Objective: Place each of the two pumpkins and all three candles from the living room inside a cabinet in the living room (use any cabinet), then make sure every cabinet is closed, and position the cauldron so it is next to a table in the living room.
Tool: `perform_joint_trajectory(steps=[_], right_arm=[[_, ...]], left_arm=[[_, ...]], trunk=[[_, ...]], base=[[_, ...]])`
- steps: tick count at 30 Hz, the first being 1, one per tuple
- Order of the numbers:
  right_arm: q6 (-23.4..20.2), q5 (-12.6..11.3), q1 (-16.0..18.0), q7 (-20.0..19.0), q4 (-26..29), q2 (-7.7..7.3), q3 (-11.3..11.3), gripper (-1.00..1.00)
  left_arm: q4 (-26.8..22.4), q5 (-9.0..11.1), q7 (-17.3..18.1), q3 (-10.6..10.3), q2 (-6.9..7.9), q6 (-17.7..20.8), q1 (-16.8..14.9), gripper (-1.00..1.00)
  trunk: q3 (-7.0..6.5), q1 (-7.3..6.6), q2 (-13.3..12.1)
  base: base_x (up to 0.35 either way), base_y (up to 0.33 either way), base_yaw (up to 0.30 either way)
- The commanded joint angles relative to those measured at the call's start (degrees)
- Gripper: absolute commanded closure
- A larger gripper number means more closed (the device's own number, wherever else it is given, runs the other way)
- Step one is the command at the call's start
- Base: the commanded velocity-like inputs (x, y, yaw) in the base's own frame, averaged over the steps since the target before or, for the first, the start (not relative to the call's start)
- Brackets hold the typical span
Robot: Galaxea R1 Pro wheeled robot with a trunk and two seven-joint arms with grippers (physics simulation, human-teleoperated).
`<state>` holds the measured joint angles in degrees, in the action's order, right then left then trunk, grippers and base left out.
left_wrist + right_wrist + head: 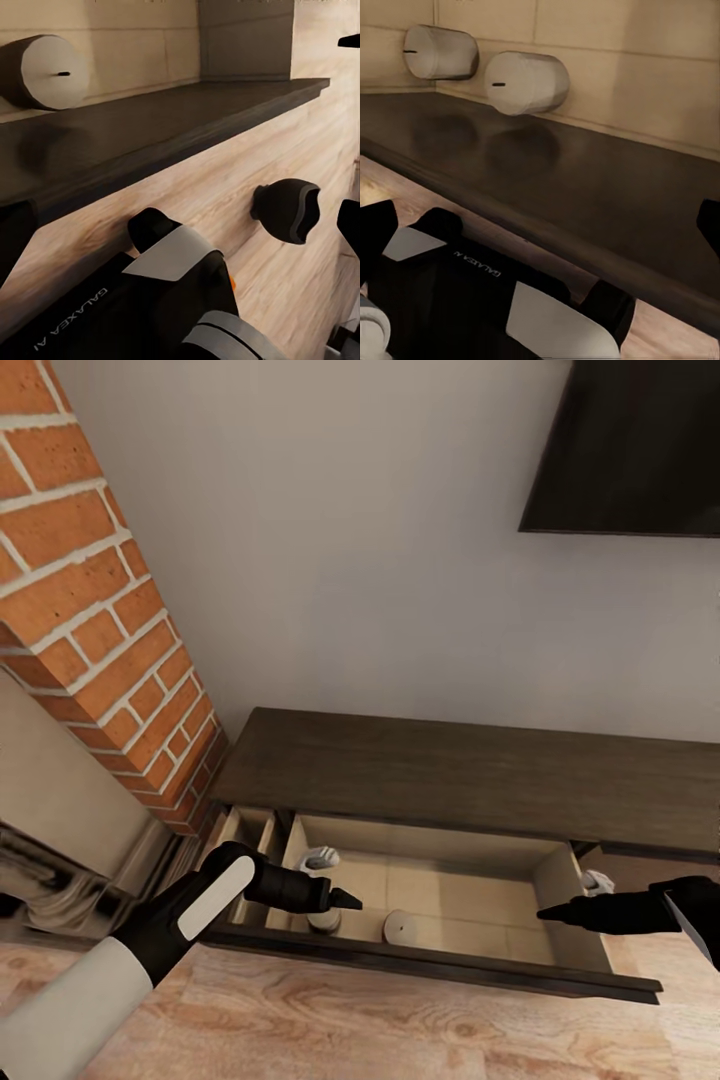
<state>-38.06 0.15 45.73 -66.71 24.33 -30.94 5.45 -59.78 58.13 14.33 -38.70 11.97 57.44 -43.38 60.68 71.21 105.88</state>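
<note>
From the head view, the long dark cabinet (470, 770) stood against the wall with one drawer (560, 880) pulled out, and its pale inside was showing. One candle (401, 927) stood near the front edge of the drawer floor, a second candle (323, 920) stood nearer the front left corner, partly hidden by the left hand (345, 899), and a white thing in the back left corner was too small to name. The brick fireplace (110, 620) rose at the left and a dark screen (630, 450) hung on the wall. What could go wrong: if the drawer got shoved shut fast, the candles could tip and roll, and a hand over the front edge could get pinched. The left hand reached flat across the front left corner, its tips were wide apart and held nothing. The right hand (560, 911) pointed in over the right end of the drawer, and I could not tell if it was open or closed. In the left wrist view, a candle (46, 73) sat past the dark drawer front (157, 127). In the right wrist view, two candles (526, 82) sat side by side, just apart, on the pale floor behind the front edge.
</note>
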Motion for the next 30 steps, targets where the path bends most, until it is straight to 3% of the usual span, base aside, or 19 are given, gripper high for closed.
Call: perform_joint_trajectory(steps=[1,19,30], right_arm=[[0.00,-0.02,0.01,0.00,-0.03,0.00,0.00,-1.00],[0.00,-0.29,0.00,0.32,-1.31,0.00,-0.09,-1.00],[-0.01,-0.33,0.04,0.32,-1.48,0.00,-0.14,-1.00]], left_arm=[[-0.12,0.00,0.00,0.01,-0.07,-0.05,0.02,-1.00],[0.28,0.48,0.17,0.15,-0.36,-0.65,0.22,-1.00],[0.37,0.33,-0.03,0.20,-0.36,-0.74,0.24,-1.00]], trunk=[[-0.18,-0.23,-0.42],[-0.56,-0.66,-1.22],[-1.06,-0.66,-1.22]], base=[[0.000,0.000,0.000],[0.000,0.000,0.055],[0.000,0.000,-0.218]])
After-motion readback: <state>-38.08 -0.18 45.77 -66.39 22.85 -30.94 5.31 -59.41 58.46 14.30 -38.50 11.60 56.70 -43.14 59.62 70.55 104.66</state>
